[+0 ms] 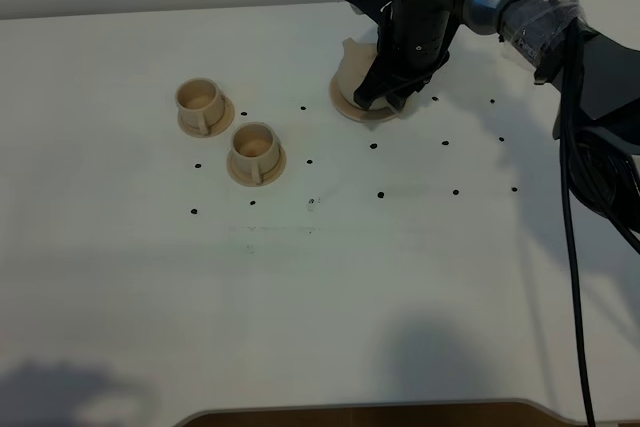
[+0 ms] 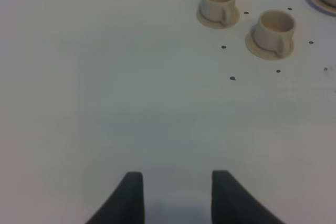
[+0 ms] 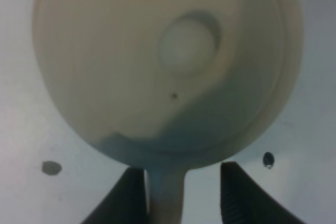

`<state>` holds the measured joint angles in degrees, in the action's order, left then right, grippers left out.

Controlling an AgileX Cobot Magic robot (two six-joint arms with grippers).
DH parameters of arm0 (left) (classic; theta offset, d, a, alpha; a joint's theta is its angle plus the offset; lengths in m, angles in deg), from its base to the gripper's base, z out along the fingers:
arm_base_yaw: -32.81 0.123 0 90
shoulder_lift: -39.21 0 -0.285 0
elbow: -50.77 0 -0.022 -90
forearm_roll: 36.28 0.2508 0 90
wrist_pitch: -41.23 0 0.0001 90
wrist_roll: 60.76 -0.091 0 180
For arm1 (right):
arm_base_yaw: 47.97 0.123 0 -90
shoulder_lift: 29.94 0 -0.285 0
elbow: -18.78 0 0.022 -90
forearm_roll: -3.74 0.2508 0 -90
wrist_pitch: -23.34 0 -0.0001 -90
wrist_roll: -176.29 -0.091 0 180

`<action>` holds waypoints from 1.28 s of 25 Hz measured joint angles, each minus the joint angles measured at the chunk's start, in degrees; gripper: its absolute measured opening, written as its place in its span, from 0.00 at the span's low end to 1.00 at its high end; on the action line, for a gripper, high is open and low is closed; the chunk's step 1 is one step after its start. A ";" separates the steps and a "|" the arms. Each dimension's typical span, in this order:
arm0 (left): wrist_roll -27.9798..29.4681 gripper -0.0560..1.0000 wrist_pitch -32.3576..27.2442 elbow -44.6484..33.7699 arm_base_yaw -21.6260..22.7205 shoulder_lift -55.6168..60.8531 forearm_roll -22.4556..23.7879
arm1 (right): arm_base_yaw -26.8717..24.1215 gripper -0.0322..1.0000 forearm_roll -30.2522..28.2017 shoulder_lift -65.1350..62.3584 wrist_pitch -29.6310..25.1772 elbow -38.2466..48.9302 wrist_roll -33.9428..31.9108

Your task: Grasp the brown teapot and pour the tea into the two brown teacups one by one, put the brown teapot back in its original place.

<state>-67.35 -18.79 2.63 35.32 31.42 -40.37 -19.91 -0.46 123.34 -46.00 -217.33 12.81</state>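
**Teapot handle straddled by right jaws, no clamp seen**

The teapot (image 1: 356,72) is seen in the upper middle of the overhead view, right of centre, seated on its saucer (image 1: 350,109) and largely covered by the right gripper (image 3: 181,169). In the right wrist view the loop handle (image 3: 165,195) is bracketed by the two fingers (image 3: 131,198). One finger is just beside or touching it, which cannot be told, and a clear gap is left at the other. The jaws are therefore read as parted around the handle, not closed on it.

The left gripper (image 2: 176,179) is held over bare table (image 1: 120,277), jaws apart, nothing between them.

The two cups (image 1: 203,105) (image 1: 255,152) are placed left of centre in the overhead view, close together, well apart from the pot. Their insides look pale and no dark liquid can be made out.

Handling, as judged:
- The pot is taken to be rigid glazed ceramic, so smooth, likely slippery and chip-prone.
- It is probably the heaviest item here, more so if filled.
- The handle is the only sensible hold, since the belly is too wide and round for these jaws.
- A thin handle gives little contact, so swing or twist about the grip is to be expected on tilting.
- The lid with its knob (image 3: 188,43) is assumed loose and could slide off during a steep pour.
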 joint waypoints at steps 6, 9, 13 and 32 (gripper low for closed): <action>0.00 0.37 0.00 0.00 0.00 0.00 0.00 | -0.05 0.36 -2.04 0.00 -0.76 -1.95 1.28; 0.00 0.37 0.00 0.00 0.00 0.00 0.00 | -0.05 0.36 -2.27 0.00 -0.80 -2.12 1.79; 0.00 0.37 0.00 0.00 0.00 0.00 0.00 | -0.05 0.36 -2.27 0.00 -0.91 -2.12 1.91; 0.00 0.37 0.00 0.00 0.00 0.00 0.00 | -0.05 0.31 -2.27 1.00 -1.42 -2.41 4.74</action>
<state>-67.35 -18.79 2.63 35.32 31.42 -40.37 -19.96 -2.73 124.34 -47.42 -219.74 17.55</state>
